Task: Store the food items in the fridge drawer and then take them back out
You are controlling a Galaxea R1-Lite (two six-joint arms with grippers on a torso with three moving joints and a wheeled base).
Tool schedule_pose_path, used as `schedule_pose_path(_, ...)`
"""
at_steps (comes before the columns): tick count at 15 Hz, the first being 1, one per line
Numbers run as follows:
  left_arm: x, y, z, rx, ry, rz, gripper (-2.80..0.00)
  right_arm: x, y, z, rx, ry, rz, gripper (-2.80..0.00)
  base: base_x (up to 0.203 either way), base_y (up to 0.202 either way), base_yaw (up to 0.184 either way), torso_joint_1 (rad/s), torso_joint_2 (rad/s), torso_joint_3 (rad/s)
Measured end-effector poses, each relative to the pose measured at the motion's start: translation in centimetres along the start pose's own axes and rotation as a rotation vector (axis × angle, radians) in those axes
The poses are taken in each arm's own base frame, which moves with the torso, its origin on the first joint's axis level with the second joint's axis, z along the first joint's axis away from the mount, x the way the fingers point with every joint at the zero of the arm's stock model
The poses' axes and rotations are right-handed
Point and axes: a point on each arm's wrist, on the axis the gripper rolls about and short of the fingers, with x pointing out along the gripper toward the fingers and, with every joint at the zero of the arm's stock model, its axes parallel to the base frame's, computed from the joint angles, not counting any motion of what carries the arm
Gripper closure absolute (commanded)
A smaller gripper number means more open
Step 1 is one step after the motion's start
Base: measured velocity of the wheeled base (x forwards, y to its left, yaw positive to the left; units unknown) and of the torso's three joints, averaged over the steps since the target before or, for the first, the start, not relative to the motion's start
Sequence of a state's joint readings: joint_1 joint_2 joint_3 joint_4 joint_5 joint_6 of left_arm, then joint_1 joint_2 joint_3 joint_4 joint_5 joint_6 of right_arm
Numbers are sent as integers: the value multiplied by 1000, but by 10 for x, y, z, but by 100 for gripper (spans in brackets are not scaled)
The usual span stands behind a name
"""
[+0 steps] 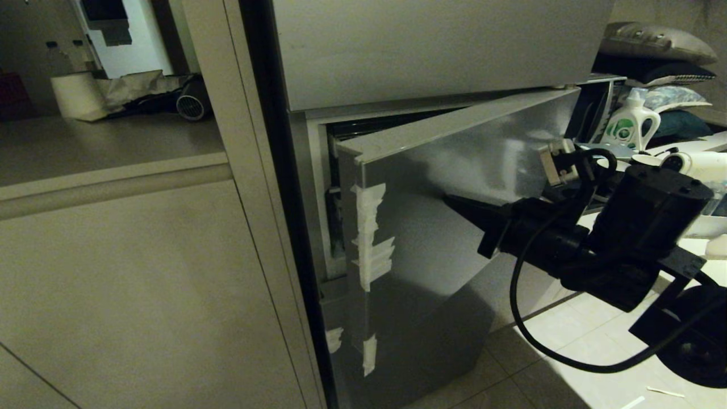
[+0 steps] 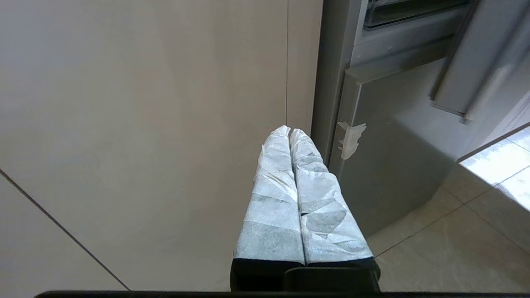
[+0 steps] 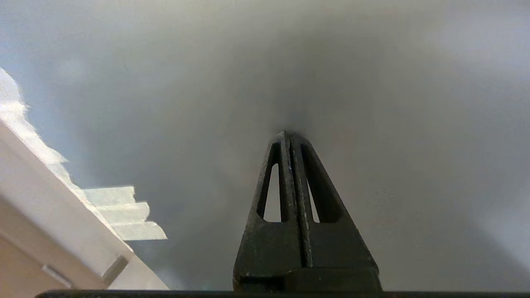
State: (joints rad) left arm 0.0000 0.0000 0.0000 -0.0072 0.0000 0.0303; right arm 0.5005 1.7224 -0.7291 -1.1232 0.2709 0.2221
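The food items and the fridge drawer are hidden behind the grey steel lower fridge door (image 1: 431, 170), which stands ajar with a dark gap along its top. My right gripper (image 1: 450, 199) is shut with nothing in it. Its black tip rests against, or just short of, the face of that door, as the right wrist view shows (image 3: 288, 134). Whitish tape scraps (image 1: 369, 238) line the door's opening edge. My left gripper (image 2: 290, 130), its fingers wrapped in white tape, is shut and empty. It hangs low in front of the beige cabinet, left of the fridge.
A beige cabinet front (image 1: 142, 284) fills the left, with a counter holding a paper roll (image 1: 76, 94) above it. The upper fridge door (image 1: 426, 45) is closed. A detergent bottle (image 1: 630, 122) and clutter stand at the right, with pale floor tiles (image 1: 568, 341) below.
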Motion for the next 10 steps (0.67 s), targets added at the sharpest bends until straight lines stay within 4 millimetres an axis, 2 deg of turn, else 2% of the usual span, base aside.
schedule_pose_path(4,0,0,0,0,0,0,0,38,-7,2,-16,-57,20,0,0,0,0,0,0,0)
schedule_pose_path(10,0,0,0,0,0,0,0,113,-29,-22,-73,-248,9,0,0,0,0,0,0,0)
